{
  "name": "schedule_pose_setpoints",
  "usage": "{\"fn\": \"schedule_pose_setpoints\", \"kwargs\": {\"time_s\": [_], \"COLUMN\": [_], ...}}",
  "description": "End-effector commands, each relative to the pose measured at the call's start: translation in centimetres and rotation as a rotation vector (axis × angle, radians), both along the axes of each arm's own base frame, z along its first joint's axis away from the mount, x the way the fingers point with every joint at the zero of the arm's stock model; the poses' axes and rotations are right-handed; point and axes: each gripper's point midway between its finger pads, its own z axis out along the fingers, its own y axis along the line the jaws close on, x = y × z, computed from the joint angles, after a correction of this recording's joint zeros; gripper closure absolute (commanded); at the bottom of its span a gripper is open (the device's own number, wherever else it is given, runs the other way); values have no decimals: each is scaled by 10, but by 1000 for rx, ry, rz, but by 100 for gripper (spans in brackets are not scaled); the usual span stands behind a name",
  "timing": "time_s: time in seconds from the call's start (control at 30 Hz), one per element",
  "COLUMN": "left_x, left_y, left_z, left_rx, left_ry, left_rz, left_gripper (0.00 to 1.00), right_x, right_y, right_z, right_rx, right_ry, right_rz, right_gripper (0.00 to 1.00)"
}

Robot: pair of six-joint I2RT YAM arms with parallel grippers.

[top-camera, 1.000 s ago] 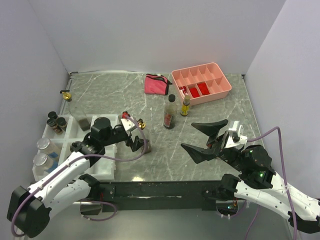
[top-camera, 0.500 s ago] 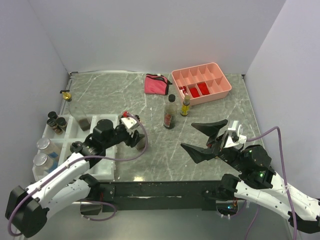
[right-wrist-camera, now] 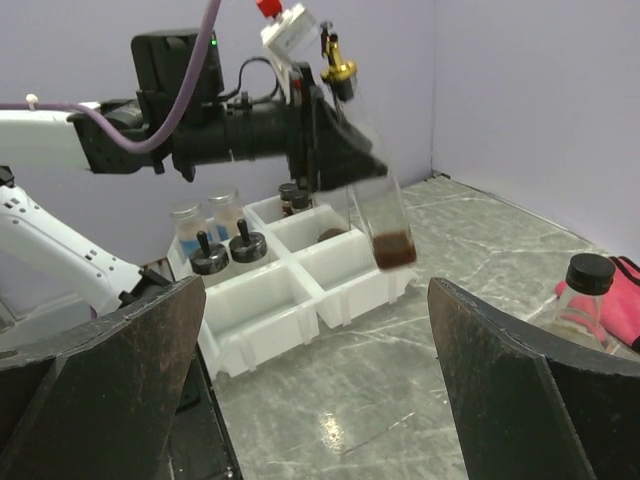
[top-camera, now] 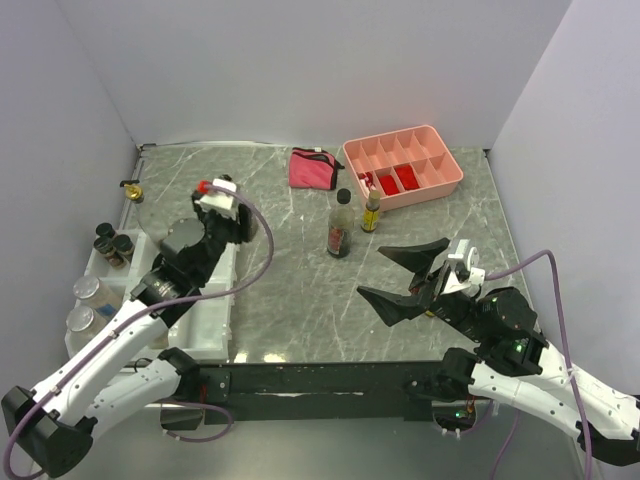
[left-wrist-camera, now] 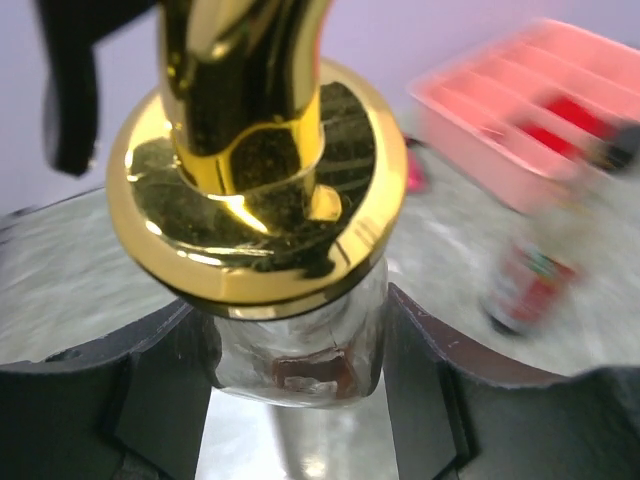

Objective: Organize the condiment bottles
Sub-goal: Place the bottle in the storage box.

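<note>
Clearly the sorting is partway done. To the left of the left claw [left-wrist-camera: 300,385], the white bins [right-wrist-camera: 265,320] already hold several things: black-lidded jars [top-camera: 110,243] in a far compartment and silver-lidded jars [top-camera: 88,292] in a nearer one. The right wrist view shows two more black-knobbed tops there, though we cannot tell which compartment they share. Farther off, beyond and left of that claw, a tall gold-topped bottle [top-camera: 132,188] stands in a far compartment of the bins.

The left claw is clamped on the neck of a tall clear bottle [right-wrist-camera: 372,205], just under its gold pourer [left-wrist-camera: 255,170]. The bottle hangs tilted in the air over the bins, a little dark liquid pooled at its bottom. We judge this the step in hand: setting it down into a free compartment.

Right of that claw, well apart from it, a black-capped bottle [top-camera: 340,225] and a small yellow bottle [top-camera: 371,212] stand close together on the counter, not yet binned. Beyond them lie the pink pouch [top-camera: 313,167] and the pink tray [top-camera: 445,180].

The right claw [top-camera: 405,275] hovers high, fingers spread wide with nothing between them, the two bottles ahead of it and to its left. At least three bottles, we judge, remain to place.
</note>
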Motion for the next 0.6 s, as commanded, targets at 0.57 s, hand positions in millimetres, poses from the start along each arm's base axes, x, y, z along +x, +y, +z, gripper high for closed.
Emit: {"fn": "schedule_pose_setpoints", "kwargs": {"time_s": [0.57], "left_x": [-40], "left_y": [193], "left_z": [12], "left_rx": [-118], "left_ry": [-98], "left_rz": [881], "left_gripper": [99], "right_x": [-4], "right_y": [-2], "right_z": [13], "right_rx": [40], "right_ry": [-8], "right_rz": [14], "right_gripper": [0]}}
